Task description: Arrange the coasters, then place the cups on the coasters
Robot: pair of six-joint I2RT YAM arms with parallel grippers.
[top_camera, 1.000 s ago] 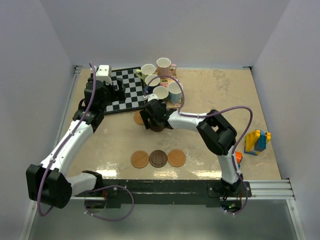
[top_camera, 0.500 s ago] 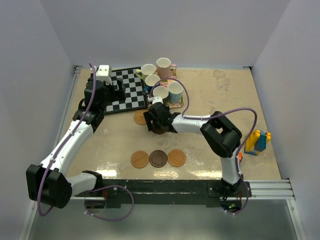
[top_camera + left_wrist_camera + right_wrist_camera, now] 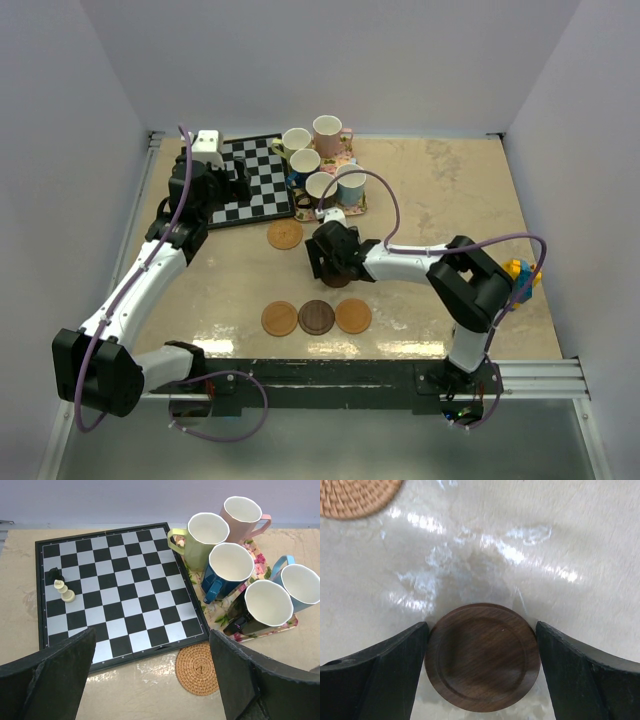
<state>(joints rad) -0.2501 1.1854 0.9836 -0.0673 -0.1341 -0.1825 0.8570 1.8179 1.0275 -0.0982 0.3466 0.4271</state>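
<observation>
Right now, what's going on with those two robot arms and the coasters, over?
Left end effector open over black-and-white chessboard. Right end effector closed on dark brown round wooden coaster. Nothing in the way.

The dark coaster (image 3: 482, 657) is smooth turned wood with a satin sheen. The woven coaster (image 3: 355, 497) is rough plaited fibre. The counter (image 3: 520, 550) is glossy and stone-like. The right tool (image 3: 481, 626) has matt black, grainy fingers (image 3: 375, 680). The cups (image 3: 218, 582) look glazed.
</observation>
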